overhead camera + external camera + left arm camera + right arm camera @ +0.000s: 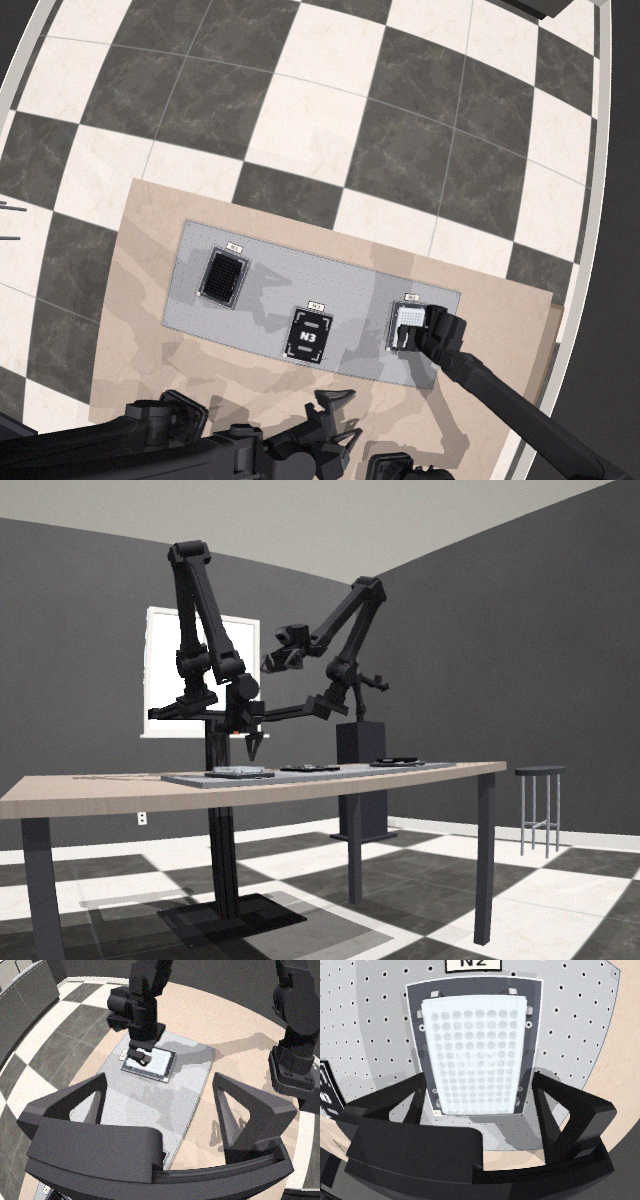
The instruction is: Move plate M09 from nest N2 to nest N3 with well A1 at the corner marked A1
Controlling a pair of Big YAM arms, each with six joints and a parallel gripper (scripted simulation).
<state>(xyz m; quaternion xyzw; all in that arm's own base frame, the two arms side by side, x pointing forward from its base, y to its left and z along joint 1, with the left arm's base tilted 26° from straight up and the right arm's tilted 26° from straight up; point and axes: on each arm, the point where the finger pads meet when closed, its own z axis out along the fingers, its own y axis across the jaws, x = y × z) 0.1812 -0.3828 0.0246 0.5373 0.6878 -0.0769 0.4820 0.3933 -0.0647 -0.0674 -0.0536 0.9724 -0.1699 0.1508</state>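
Note:
White plate M09 [412, 316] [238, 770] [162, 1062] [475, 1055] lies on nest N2 [475, 987]. My right gripper [479, 1078] is open above it, its fingertips on either side of the plate's long edges in the right wrist view, holding nothing. Black plate M06 [223, 276] sits on nest N1 [222, 304]. Nest N3 [295, 338] is empty, with pale corner locators and a small white mark at its lower left in the top view. My left gripper [356, 411] [159, 1078] is open and empty, high up away from the plates. Well labels are unreadable.
A grey perforated deck [356, 289] [570, 1015] bears the nests on a wooden table [139, 222]. The sign N2 [412, 297] [473, 964] stands at that nest's far short end. The right arm [496, 387] reaches in from the lower right in the top view.

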